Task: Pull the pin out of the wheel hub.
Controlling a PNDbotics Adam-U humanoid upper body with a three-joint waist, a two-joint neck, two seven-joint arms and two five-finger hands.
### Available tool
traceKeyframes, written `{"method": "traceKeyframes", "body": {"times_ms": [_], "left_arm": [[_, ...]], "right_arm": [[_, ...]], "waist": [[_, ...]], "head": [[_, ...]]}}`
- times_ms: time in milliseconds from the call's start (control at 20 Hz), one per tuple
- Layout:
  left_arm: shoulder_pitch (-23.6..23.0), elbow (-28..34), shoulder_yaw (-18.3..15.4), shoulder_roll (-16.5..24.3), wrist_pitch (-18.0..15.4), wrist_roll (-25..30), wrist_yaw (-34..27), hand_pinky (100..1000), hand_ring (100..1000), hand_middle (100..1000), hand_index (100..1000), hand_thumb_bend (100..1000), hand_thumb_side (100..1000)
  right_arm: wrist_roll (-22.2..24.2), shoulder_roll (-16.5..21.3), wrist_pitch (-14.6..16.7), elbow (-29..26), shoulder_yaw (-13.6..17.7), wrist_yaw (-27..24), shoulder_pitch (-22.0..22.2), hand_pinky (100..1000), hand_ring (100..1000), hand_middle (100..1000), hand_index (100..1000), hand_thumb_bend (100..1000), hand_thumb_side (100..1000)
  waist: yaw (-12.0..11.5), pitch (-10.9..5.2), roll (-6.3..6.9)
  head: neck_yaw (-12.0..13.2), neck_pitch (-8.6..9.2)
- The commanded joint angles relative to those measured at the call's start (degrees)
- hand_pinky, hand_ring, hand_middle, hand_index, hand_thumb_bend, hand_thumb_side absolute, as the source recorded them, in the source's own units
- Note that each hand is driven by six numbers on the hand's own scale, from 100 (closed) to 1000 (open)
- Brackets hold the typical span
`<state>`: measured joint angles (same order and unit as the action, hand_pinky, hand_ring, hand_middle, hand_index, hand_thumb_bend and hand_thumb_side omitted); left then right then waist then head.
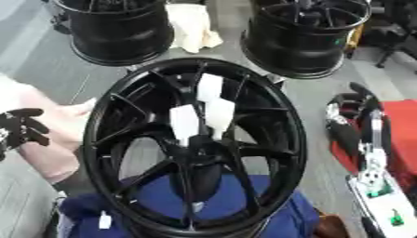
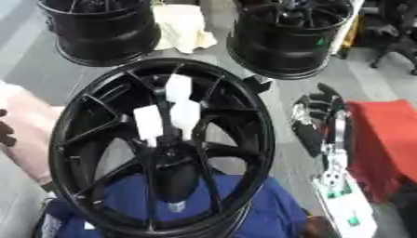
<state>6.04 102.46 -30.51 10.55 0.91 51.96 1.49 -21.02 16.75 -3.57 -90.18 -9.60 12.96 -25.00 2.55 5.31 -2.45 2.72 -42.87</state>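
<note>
A grey floor (image 1: 49, 56) carries a black spoked alloy wheel hub (image 1: 194, 148) on blue cloth (image 1: 204, 204). The left hand (image 1: 23, 128) and right hand (image 1: 352, 116) hang beside it, fingers relaxed, empty.

Both my views come from the head's stereo pair, looking steeply down from above and slightly behind the work. Close in: the black wheel hub (image 1: 194, 146) fills most of each frame, its lower rim cut by the bottom edge. Right eye sits a touch rightward, so the hub shifts left there. Both eyes share the hub, the two spare rims (image 2: 99, 29) at the far edge, and my right hand (image 2: 319, 122) at the right side. My left hand (image 1: 23, 128) shows at the left edge in the left eye; the right eye catches only a sliver.
</note>
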Motion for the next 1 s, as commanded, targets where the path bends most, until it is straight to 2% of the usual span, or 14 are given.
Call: {"method": "traceKeyframes", "body": {"times_ms": [50, 250, 500, 600, 750, 1000], "left_arm": [[0.1, 1.12, 0.43, 1.05, 0.08, 0.0, -0.19, 752, 593, 602, 861, 100, 765], [-0.12, 1.13, 0.71, 1.26, 0.17, 0.0, -0.02, 752, 593, 602, 862, 100, 766], [-0.32, 1.2, 0.99, 1.49, 0.29, 0.0, 0.15, 751, 593, 601, 862, 100, 766], [-0.46, 1.23, 1.02, 1.59, 0.34, 0.0, 0.27, 751, 593, 601, 862, 100, 766], [-0.48, 1.26, 1.14, 1.72, 0.38, 0.0, 0.35, 751, 593, 601, 862, 100, 766], [-0.3, 1.34, 1.44, 1.86, 0.42, 0.0, 0.36, 751, 593, 600, 862, 100, 766]], "right_arm": [[8.83, 7.64, -4.43, -3.32, -1.87, 1.83, -6.24, 710, 750, 736, 890, 135, 320], [25.1, 14.67, -8.56, -4.27, -6.07, -0.03, -15.89, 747, 809, 804, 929, 211, 335], [44.6, 17.94, -12.24, -2.0, -12.03, -6.76, -28.0, 781, 857, 854, 942, 297, 406], [50.14, 17.75, -13.77, -0.74, -13.97, -8.63, -31.69, 787, 866, 861, 944, 311, 416], [55.91, 15.89, -15.38, 1.28, -16.35, -10.05, -35.75, 794, 878, 875, 950, 329, 423], [64.46, 10.88, -16.48, 7.12, -19.83, -7.84, -40.22, 811, 896, 909, 968, 344, 424]], "waist": [[-0.33, -1.02, -0.13], [-0.69, -1.39, -0.52], [-1.01, -1.75, -1.0], [-1.05, -1.85, -1.18], [-1.19, -1.96, -1.4], [-1.73, -1.84, -1.6]], "head": [[-0.27, -0.48], [-0.33, -0.78], [-0.43, -1.03], [-0.39, -1.1], [-0.48, -1.04], [-1.06, -0.61]]}}
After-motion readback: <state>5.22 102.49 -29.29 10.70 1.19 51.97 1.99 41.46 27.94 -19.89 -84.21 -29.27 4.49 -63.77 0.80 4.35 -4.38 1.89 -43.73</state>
